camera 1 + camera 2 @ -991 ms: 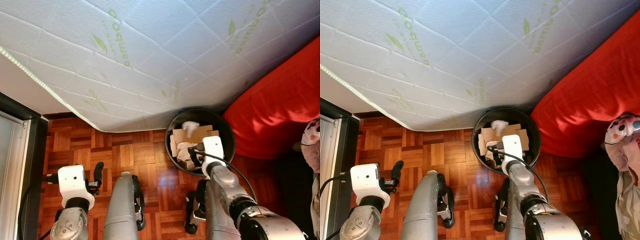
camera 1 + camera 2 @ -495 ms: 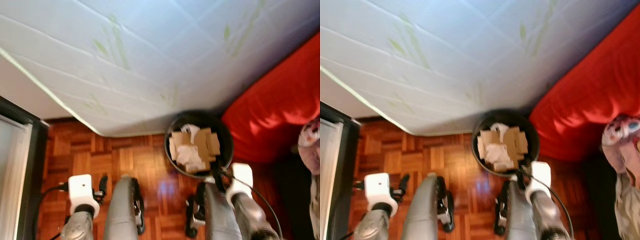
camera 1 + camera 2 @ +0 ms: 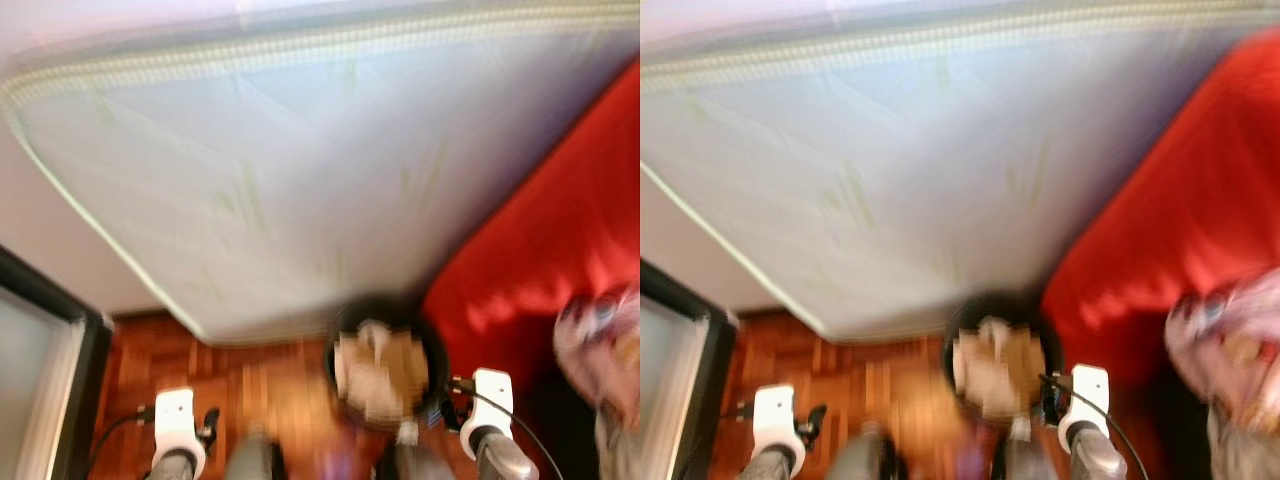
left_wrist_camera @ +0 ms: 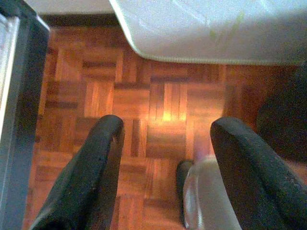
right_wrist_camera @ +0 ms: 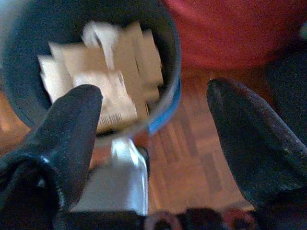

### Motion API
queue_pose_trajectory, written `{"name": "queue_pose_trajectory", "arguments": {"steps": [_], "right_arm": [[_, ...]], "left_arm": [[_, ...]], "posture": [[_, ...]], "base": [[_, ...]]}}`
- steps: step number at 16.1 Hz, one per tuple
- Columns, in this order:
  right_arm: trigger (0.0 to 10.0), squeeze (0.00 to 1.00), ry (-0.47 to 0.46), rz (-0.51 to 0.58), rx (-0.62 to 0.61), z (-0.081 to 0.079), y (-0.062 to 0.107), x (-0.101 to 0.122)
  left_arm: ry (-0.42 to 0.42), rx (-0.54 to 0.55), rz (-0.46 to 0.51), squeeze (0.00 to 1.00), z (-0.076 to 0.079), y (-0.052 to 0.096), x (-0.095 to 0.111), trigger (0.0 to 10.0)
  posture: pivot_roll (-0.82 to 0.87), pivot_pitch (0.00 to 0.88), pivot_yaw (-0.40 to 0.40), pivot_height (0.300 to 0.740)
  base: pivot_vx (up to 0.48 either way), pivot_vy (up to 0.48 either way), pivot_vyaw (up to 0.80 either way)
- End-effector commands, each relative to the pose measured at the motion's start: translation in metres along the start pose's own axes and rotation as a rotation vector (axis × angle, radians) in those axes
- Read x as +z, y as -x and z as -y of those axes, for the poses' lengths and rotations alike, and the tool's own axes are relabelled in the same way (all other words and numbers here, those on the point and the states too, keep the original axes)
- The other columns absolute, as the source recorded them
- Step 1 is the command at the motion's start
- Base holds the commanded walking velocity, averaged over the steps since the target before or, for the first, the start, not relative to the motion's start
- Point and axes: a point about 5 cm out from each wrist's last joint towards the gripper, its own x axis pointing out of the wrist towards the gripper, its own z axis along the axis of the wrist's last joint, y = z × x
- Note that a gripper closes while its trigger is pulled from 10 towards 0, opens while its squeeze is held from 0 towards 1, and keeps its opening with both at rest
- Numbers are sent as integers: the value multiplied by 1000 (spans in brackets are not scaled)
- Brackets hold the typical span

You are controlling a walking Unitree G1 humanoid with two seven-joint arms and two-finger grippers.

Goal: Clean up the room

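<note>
I see a parquet floor (image 4: 158, 103) of reddish wood blocks, polished enough to throw back a warm glare; the mattress (image 3: 300, 180) is white quilted cloth with a stitched, matt surface and a ribbed tape along its edge; beside it the red cover (image 3: 560, 230) reads as soft, matt fabric, creased in folds; the bin (image 5: 169, 62) has a dark, smooth wall, plastic by the look, with a blue strip at its rim; inside lie cardboard pieces (image 5: 120, 67), brown and dull, and crumpled white paper (image 5: 98, 36); my left gripper (image 4: 165, 158) and right gripper (image 5: 156, 139) have black, finely grained, matt fingers (image 5: 254, 129).
</note>
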Motion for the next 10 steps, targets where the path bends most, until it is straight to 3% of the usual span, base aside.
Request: {"name": "queue_pose_trajectory", "arguments": {"steps": [1,6,10], "right_arm": [[10000,0,0,-54,-9,1,2,-11],[10000,0,17,-165,-30,14,11,-34],[10000,0,20,-209,-73,33,18,-42]], "left_arm": [[-7,26,-61,0,-6,2,-14,10000],[-15,24,-198,0,3,9,-41,10000],[3,-7,-208,0,17,8,-41,10000]], "posture": [[5,0,-5,740],[-11,0,-27,740],[-8,0,-46,740]], "base": [[0,0,0],[0,0,0],[0,0,0]]}}
